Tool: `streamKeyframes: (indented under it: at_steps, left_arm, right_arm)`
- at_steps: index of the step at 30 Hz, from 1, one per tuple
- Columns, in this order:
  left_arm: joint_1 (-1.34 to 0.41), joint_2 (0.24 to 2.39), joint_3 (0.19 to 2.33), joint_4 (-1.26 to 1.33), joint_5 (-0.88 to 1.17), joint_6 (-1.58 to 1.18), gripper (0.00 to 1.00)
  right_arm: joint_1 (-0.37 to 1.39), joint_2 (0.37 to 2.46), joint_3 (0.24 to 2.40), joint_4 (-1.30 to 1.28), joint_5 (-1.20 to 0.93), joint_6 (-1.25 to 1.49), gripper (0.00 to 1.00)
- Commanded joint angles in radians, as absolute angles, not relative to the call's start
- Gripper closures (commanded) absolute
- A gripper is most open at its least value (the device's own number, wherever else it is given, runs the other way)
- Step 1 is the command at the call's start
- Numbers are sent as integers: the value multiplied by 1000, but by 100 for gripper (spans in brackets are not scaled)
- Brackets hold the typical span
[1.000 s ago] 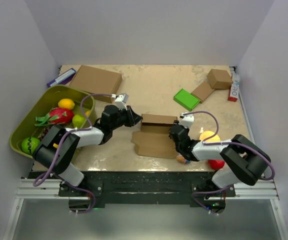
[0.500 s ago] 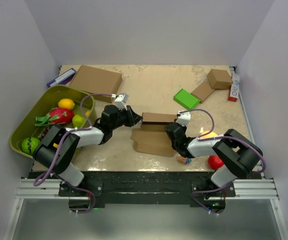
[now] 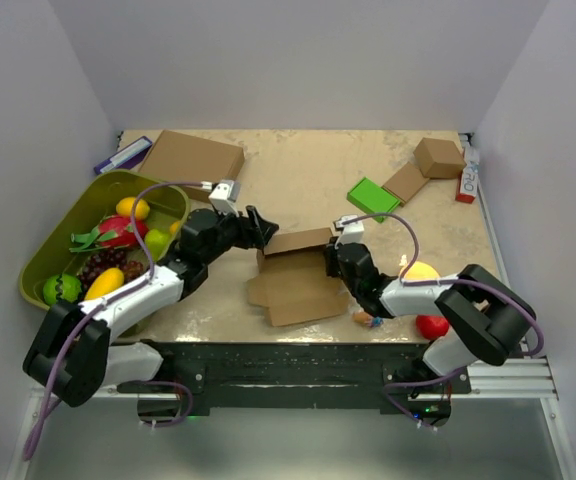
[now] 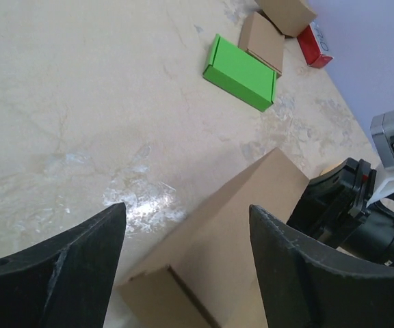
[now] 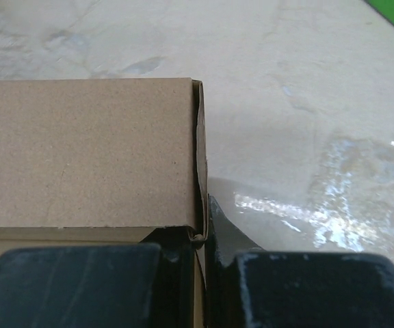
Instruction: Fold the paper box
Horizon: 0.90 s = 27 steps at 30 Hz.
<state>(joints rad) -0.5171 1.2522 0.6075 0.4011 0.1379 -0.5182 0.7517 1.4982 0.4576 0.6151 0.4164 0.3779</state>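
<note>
So, right pincer (image 3: 336, 258) clamps the flap, left pincer (image 3: 257, 227) is spread wide
My right one pinches the right side flap of the paper box (image 3: 296, 278), which sits between my 2 pincers, probably to keep its back wall standing; the left hangs just beside its left end, gripping nothing. Around: 1 green box (image 3: 372, 198), 1 big brown box (image 3: 193, 160), 1 small brown cube (image 3: 438, 157).

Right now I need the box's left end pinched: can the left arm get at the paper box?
Probably yes: the left gripper hangs open beside the raised flap of the paper box, nothing between them; the right gripper pinches the opposite end.
</note>
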Motion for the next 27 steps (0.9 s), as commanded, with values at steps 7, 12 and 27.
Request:
streamKeyframes:
  at_steps: [7, 12, 27]
  left_arm:
    - [-512, 1316, 647, 359, 239, -324, 20]
    - [-515, 1364, 603, 478, 334, -379, 20]
    - [-558, 1474, 580, 456, 308, -335, 31]
  right_arm:
    - [755, 1566, 528, 650, 207, 273, 100]
    - [753, 1592, 548, 626, 218, 284, 100]
    - [755, 1640, 551, 641, 294, 318, 100]
